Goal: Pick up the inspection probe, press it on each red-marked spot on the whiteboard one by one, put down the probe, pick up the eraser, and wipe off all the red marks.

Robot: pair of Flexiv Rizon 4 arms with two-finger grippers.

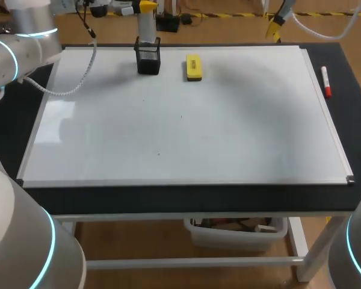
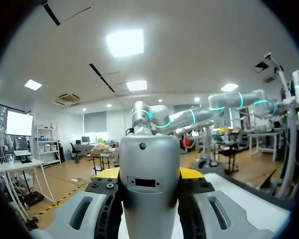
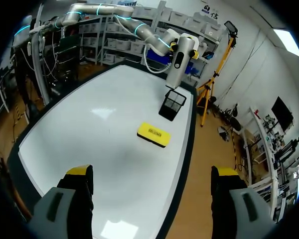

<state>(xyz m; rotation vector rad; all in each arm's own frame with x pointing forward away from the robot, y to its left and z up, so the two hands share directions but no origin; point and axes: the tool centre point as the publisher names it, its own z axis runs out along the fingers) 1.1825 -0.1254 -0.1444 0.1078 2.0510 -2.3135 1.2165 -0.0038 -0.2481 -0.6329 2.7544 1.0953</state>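
Left gripper (image 2: pixel 149 172) pinches probe (image 2: pixel 149 204) from two sides, upright over black holder (image 1: pixel 148 59) at whiteboard (image 1: pixel 186 138) far edge. Vertical hold likely suits holder's mouth.
Eraser (image 1: pixel 194 67) lies flat just beside holder, untouched.
Right gripper (image 3: pixel 152 174) spread wide, empty, near far right corner, probably parked clear.
Left wrist view shows grip only. Right wrist view shows probe end at holder rim. Only head view shows marker (image 1: pixel 327 82) off right edge.
No red marks discernible.
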